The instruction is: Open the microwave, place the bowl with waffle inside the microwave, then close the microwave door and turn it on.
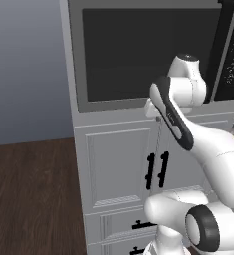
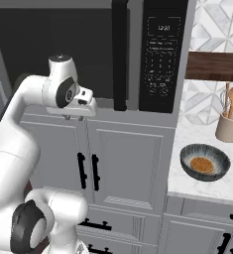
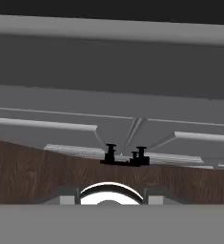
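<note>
The microwave [image 2: 138, 54] is built in above grey cabinets, and its door [image 1: 148, 50] with the dark glass is closed. The door's black bar handle [image 2: 120, 54] runs vertically beside the control panel [image 2: 161, 54]. My gripper [image 2: 74, 118] hangs just below the door's lower edge, left of the handle. It points down with its short fingers apart and nothing between them. The dark-rimmed bowl [image 2: 205, 161] sits on the counter to the right, holding the orange-brown waffle [image 2: 202, 163].
Grey cabinet doors with short black handles [image 2: 88, 171] stand under the microwave, and the handles [image 3: 125, 156] appear from above in the hand view. A crock of wooden utensils [image 2: 229, 126] stands behind the bowl on the marble counter [image 2: 197, 191]. Wood floor [image 1: 34, 194] lies to the left.
</note>
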Controlling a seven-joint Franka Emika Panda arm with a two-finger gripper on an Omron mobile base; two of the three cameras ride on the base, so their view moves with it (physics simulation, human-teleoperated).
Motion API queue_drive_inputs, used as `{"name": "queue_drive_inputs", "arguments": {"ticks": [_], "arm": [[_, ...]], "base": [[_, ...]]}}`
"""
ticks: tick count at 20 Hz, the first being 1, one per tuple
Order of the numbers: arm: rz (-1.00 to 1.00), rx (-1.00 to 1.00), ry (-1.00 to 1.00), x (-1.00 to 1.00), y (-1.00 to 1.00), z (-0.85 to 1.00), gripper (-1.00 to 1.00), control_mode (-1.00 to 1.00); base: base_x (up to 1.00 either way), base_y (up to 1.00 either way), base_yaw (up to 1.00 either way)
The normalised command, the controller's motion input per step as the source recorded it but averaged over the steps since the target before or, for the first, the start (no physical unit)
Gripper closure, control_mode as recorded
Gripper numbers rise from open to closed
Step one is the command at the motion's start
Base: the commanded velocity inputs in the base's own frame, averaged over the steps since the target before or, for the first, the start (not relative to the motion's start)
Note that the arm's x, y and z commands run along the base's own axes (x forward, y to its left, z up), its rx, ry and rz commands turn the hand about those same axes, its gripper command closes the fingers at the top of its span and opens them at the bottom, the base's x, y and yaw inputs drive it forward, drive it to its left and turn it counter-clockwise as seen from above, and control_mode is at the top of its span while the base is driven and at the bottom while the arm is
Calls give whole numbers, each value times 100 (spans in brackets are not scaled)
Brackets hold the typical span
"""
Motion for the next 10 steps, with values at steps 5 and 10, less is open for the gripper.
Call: {"name": "queue_drive_inputs", "arguments": {"ticks": [5,10], "arm": [[-6,0,-20,-57,-18,10,-100,-100],[-10,-5,-68,-100,-58,50,-100,-100]], "base": [[0,0,0],[0,0,0]]}}
